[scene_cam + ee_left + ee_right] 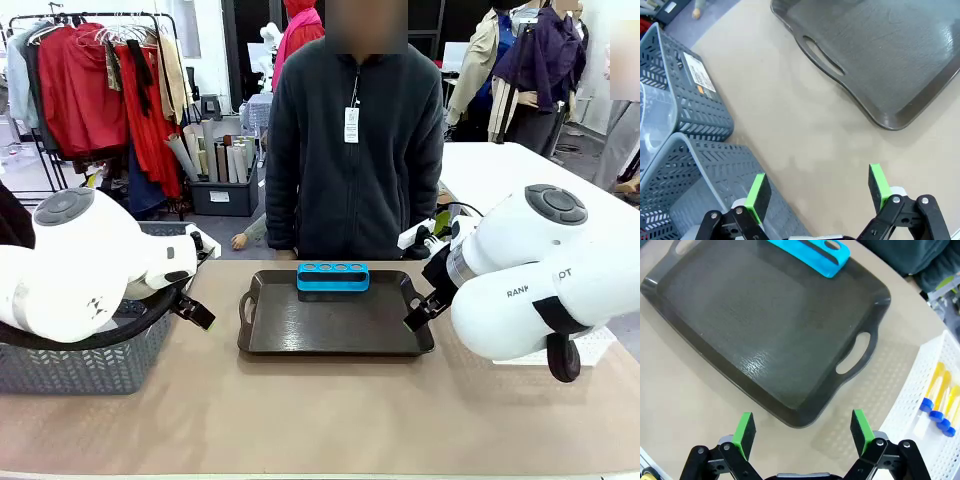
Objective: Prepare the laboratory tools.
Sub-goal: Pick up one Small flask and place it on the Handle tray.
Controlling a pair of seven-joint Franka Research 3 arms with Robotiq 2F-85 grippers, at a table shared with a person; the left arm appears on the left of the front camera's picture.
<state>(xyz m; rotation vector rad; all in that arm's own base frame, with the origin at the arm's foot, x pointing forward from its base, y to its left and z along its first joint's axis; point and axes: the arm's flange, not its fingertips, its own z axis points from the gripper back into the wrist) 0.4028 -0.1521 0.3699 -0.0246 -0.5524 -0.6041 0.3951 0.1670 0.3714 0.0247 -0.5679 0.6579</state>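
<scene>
Early stage, by my read. The small blue holed rack (pixel 333 276) sits at the far edge of the dark plastic handled tray (pixel 330 325), its holes empty, and nothing else is on the tray.

Left gripper (pixel 817 172) is spread wide and holds nothing, hovering over the tan counter (pixel 790 125) off the tray's left handle. Right gripper (pixel 801 414) is also spread and empty, off the tray's near-right corner.

Next move, I'd guess, is a fetch:
- **Right gripper:** go to the slim amber blue-capped test tubes (pixel 939 390), pinch one and stand it upright in a rack hole. The target is thin, so it needs a square approach.
- **Left gripper:** reach into the grey mesh baskets (pixel 700 100) on the tray's left.

View differences:
- **Right wrist view:** adds the tubes lying in the white mesh basket (pixel 910 405) just past the tray's right handle. In the front view the right arm covers that spot.
- **Left wrist view:** looks down into the grey baskets. Something clear is inside, but I can't tell what.
- **Front view:** gives the rack's hole row and a person standing behind the tray's far side.
</scene>
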